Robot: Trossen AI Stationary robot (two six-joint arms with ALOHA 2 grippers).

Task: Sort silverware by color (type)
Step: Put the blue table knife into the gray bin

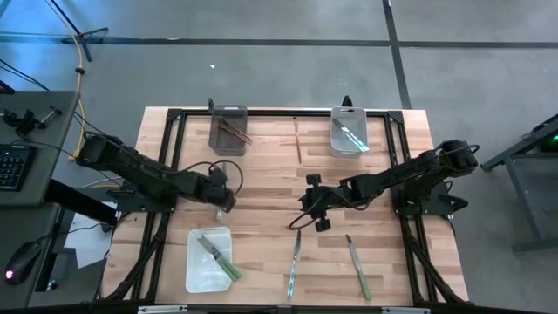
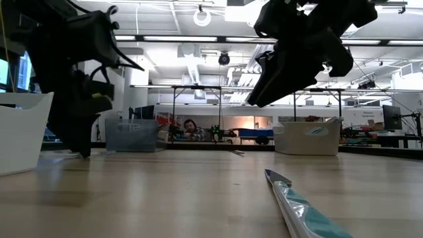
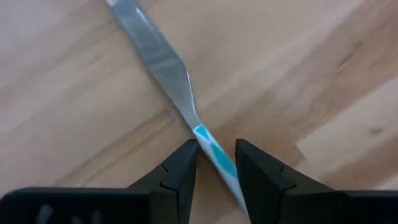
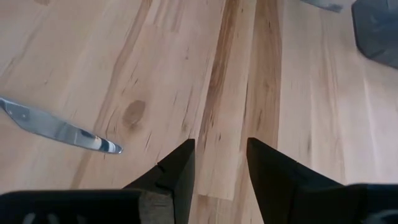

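A silvery knife with a pale-teal handle [image 3: 163, 68] lies flat on the wooden table. My left gripper [image 3: 216, 149] is open and points steeply down, one finger on each side of the handle. In the high view my left gripper [image 1: 222, 202] partly hides that knife. My right gripper [image 1: 307, 214] hangs open above the table's middle, holding nothing. A second silvery knife [image 1: 295, 262] lies just nearer than it, and its blade [image 4: 56, 127] shows beside the right fingers. A green-handled knife [image 1: 357, 266] lies near the front edge. A brown stick [image 1: 297, 139] lies at the back. My left gripper straddles the knife's teal handle [image 3: 211, 146] from above, the fingers across it. The handle runs close along one finger [image 3: 249, 180]. I cannot tell whether that finger touches it. The knife lies flat on the table.
A dark bin [image 1: 228, 131] with brown sticks and a clear bin [image 1: 349, 133] with a silvery utensil stand at the back. A white bin [image 1: 209, 260] with green-handled knives stands at the front left. Bare wood lies between the two grippers.
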